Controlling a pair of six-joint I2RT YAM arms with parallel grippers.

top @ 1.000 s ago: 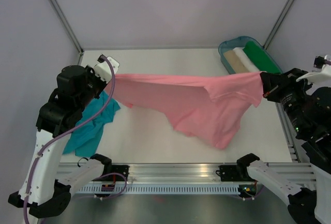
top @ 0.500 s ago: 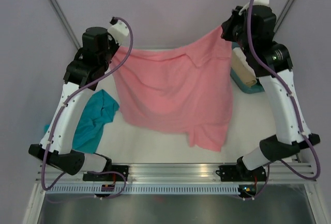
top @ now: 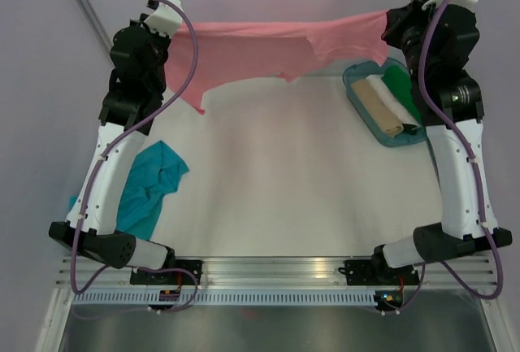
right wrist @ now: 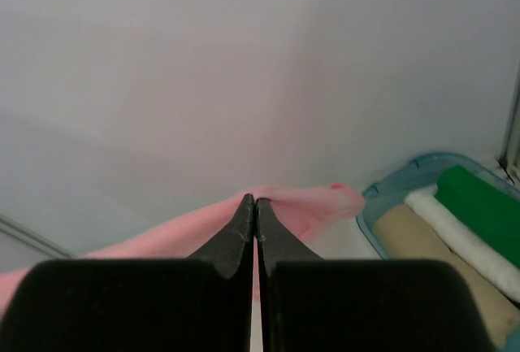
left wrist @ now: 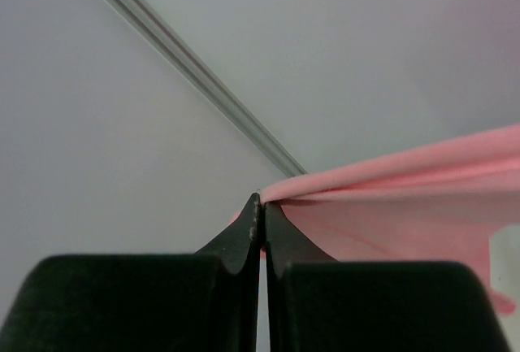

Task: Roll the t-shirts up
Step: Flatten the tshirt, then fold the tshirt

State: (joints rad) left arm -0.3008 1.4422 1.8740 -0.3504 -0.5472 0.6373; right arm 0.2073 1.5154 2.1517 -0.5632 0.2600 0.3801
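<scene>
A salmon-pink t-shirt [top: 260, 47] hangs stretched high in the air across the back of the table. My left gripper [top: 175, 33] is shut on its left end, and the cloth [left wrist: 390, 206] runs off to the right of the closed tips [left wrist: 260, 199]. My right gripper [top: 392, 27] is shut on the right end, with pink cloth [right wrist: 313, 206] bunched behind the tips [right wrist: 253, 200]. A teal-blue t-shirt [top: 150, 188] lies crumpled on the table at the left, under the left arm.
A blue-green plastic tray [top: 357, 76] at the back right holds rolled cloths in tan, white and green [right wrist: 479, 202]. Metal frame posts rise at both back corners. The arms' bases sit on the rail along the near edge.
Both arms have lifted and swung toward the back, carrying the pink t-shirt from well above the table to a higher, taut span. The teal-blue t-shirt has not moved.
</scene>
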